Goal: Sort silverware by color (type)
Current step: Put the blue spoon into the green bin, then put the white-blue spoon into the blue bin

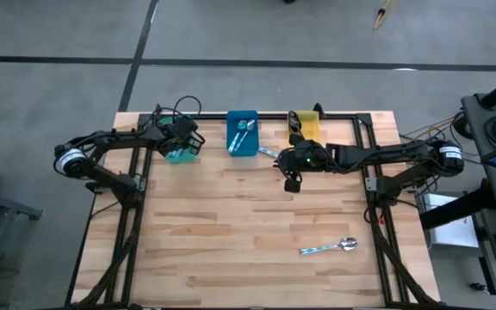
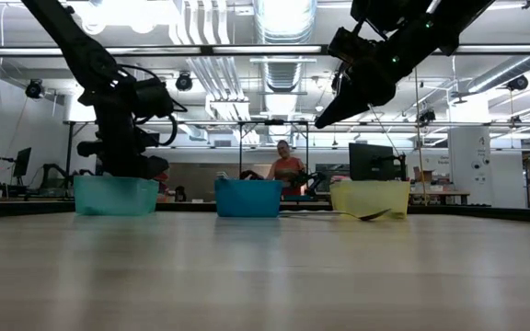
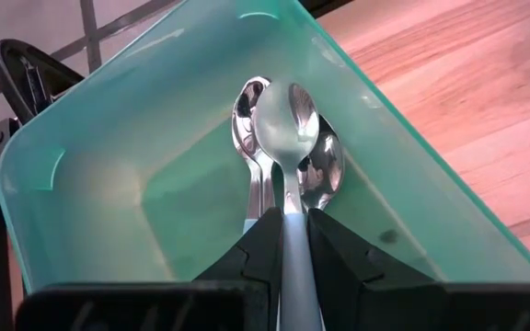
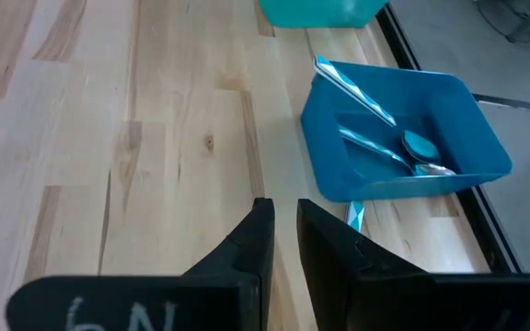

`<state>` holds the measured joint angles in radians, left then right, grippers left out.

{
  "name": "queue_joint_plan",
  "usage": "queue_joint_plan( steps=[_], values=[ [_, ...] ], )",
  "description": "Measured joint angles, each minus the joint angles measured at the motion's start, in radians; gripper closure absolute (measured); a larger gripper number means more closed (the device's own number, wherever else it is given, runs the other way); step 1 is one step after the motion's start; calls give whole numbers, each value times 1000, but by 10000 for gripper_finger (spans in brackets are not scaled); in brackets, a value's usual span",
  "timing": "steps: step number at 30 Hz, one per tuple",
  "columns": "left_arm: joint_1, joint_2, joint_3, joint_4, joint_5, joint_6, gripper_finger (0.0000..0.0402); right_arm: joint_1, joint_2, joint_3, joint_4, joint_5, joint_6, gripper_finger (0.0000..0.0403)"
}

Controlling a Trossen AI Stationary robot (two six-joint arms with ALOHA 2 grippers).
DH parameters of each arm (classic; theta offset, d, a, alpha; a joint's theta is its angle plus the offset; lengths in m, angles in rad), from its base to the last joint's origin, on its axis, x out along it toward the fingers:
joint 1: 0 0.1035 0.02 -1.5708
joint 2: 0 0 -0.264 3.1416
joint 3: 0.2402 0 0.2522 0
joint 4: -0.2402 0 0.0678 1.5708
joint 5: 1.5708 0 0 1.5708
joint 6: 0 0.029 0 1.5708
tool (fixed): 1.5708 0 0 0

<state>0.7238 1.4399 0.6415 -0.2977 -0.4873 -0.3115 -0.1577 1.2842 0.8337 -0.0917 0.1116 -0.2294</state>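
My left gripper point(image 3: 290, 225) is over the teal bin point(image 3: 109, 184) at the table's far left point(image 1: 179, 155), shut on a spoon with a light-blue handle and a pale bowl point(image 3: 288, 119). Three shiny spoons point(image 3: 320, 175) lie in that bin. The blue bin point(image 4: 403, 138) holds a few blue-handled spoons point(image 4: 410, 152). Another spoon point(image 4: 354, 216) lies on the table by its right wall. My right gripper point(image 4: 286, 230) hangs above the table between the blue and yellow bins point(image 1: 281, 163), shut, with nothing between its fingers. One shiny spoon point(image 1: 330, 248) lies on the table at the near right. My left gripper pinches the spoon's light-blue handle point(image 3: 290, 198) between its two fingers, which lie along the handle and slant down into the teal bin. The bowl sticks out ahead of the fingertips, above the three spoons in the bin. Whether it touches them I cannot tell.
The yellow bin point(image 1: 306, 127) with dark pieces in it stands at the far edge, right of the blue bin point(image 1: 242, 133). A black frame rail point(image 1: 343, 115) runs along the far edge. Bare wood fills the table's middle and near left point(image 1: 205, 232). A person sits far behind the table point(image 2: 286, 165).
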Motion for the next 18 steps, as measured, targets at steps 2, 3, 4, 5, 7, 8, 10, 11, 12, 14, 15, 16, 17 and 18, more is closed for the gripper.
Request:
queue_joint_plan(
  steps=[2,3,4,5,7,8,10,11,12,14,15,16,17,18],
  values=[
    [0,0,0,0,0,0,367,0,0,0,0,0,0,360],
    [0,0,0,0,0,0,366,0,0,0,0,0,0,360],
    [0,0,0,0,0,0,363,0,0,0,0,0,0,360],
    [0,0,0,0,0,0,360,0,0,0,0,0,0,360],
    [0,0,0,0,0,0,348,0,0,0,0,0,0,360],
    [0,0,0,0,0,0,342,0,0,0,0,0,0,360],
    [0,0,0,0,0,0,328,0,0,0,0,0,0,360],
    [0,0,0,0,0,0,321,0,0,0,0,0,0,360],
    [0,0,0,0,0,0,315,0,0,0,0,0,0,360],
    [0,0,0,0,0,0,303,0,0,0,0,0,0,360],
    [0,0,0,0,0,0,299,0,0,0,0,0,0,360],
    [0,0,0,0,0,0,294,0,0,0,0,0,0,360],
    [0,-1,0,0,0,0,291,0,0,0,0,0,0,360],
    [0,-4,0,-1,0,3,288,0,0,0,0,0,0,360]
  ],
)
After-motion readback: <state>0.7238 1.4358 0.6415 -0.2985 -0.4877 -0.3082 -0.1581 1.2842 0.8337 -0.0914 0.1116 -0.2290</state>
